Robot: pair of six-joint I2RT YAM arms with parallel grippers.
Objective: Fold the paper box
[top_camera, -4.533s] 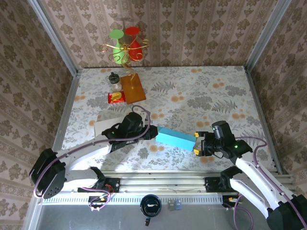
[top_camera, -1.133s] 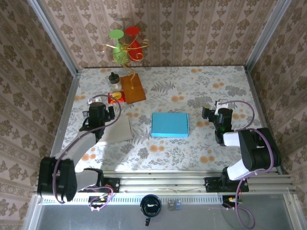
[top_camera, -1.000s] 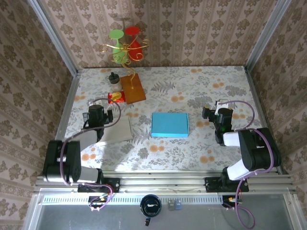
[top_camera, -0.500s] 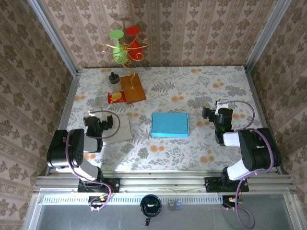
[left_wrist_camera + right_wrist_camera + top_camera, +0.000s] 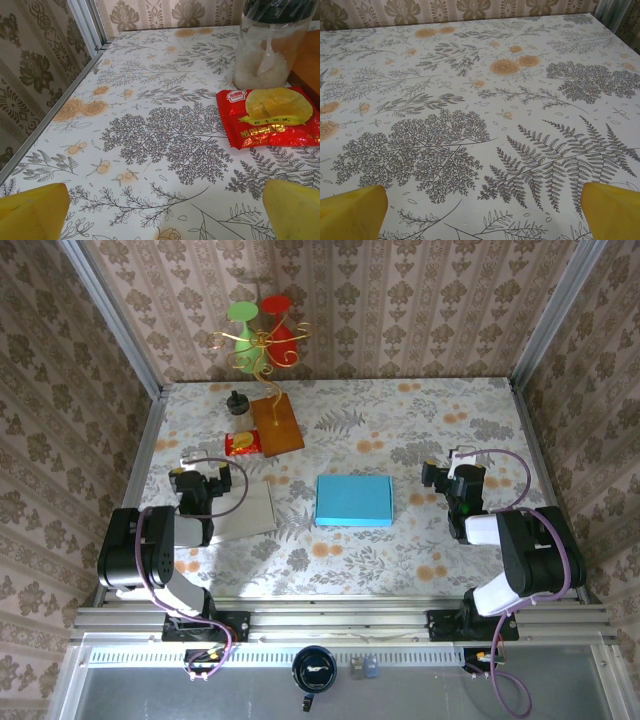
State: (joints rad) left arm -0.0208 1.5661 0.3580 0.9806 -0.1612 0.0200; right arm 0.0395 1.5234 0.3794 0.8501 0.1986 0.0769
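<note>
Left arm (image 5: pixel 135 550) and right arm (image 5: pixel 530 555) folded low; left hand (image 5: pixel 190 480) and right hand (image 5: pixel 456 476) wide open, empty.

There was one box (image 5: pixel 353 500), one sheet (image 5: pixel 245 508), one packet (image 5: pixel 270 116), one jar (image 5: pixel 267 42), one board (image 5: pixel 276 424) and two cups (image 5: pixel 241 313) on one wire stand (image 5: pixel 262 350).

Matt blue card makes up the paper box (image 5: pixel 353 500), seen against a smooth, faintly sheened table covering (image 5: pixel 420 430) printed with leaves and flowers. The red snack packet (image 5: pixel 270 117) is glossy foil and catches the light. The jar (image 5: pixel 265 42) is clear and smooth-walled, with coarse white grains inside. The board (image 5: pixel 277 423) is warm, varnished wood, and the stand (image 5: pixel 262 345) is gold-toned wire. A white sheet (image 5: pixel 243 508) looks matt, like paper. The rails (image 5: pixel 340 612) are brushed metal. The left gripper (image 5: pixel 160 215) and right gripper (image 5: pixel 482 212) end in matt yellow plastic fingertips (image 5: pixel 32 212).
</note>
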